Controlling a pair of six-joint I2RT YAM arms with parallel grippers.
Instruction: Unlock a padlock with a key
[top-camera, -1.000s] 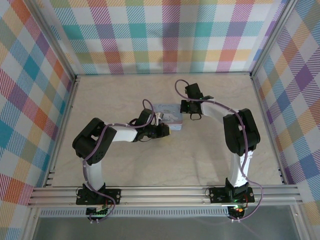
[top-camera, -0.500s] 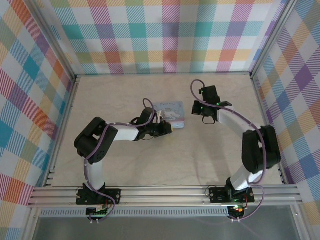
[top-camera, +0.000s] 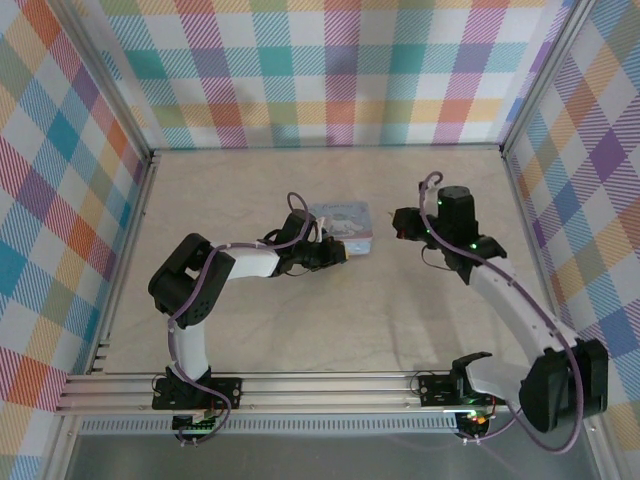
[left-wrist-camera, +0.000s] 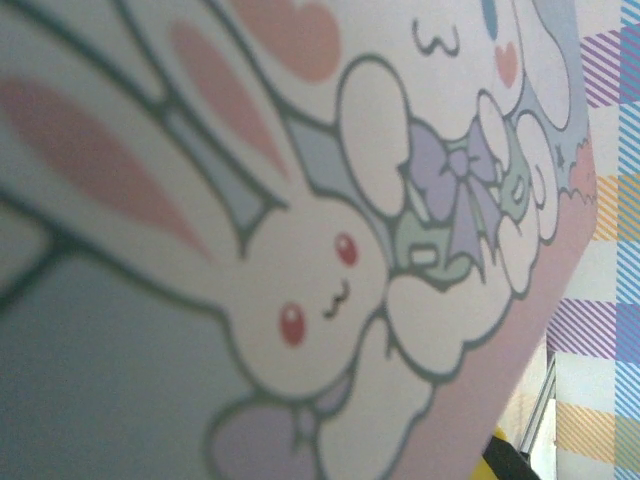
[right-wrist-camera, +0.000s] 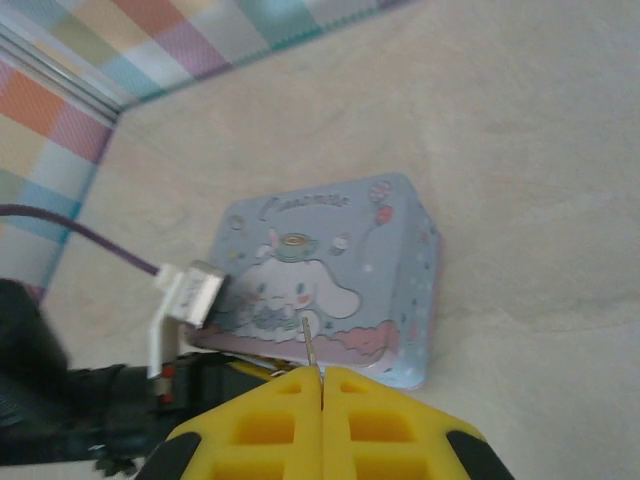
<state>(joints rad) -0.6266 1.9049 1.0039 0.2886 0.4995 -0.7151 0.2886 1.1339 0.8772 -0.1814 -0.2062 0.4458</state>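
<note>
The pale blue cartoon-printed tin (top-camera: 342, 222) lies mid-table, and its lid (left-wrist-camera: 300, 250) sits very close to the left wrist camera. My left gripper (top-camera: 335, 252) is at the tin's near edge, shut on the padlock, with one yellow fingertip (left-wrist-camera: 497, 462) showing past the lid. My right gripper (top-camera: 405, 226) hovers just right of the tin, apart from it. In the right wrist view its yellow fingers (right-wrist-camera: 322, 375) are shut on a thin metal key (right-wrist-camera: 311, 345) that points at the tin (right-wrist-camera: 330, 270). The padlock is hidden by the left gripper.
Checked cloth walls and metal frame posts (top-camera: 140, 170) enclose the beige table (top-camera: 400, 310). The left wrist's white camera block (right-wrist-camera: 188, 297) and purple cable overlap the tin's left side. Open table lies to the right of and in front of the tin.
The right arm has swung to the right and its gripper has drawn back from the tin's right edge. The left gripper and the tin have barely shifted.
</note>
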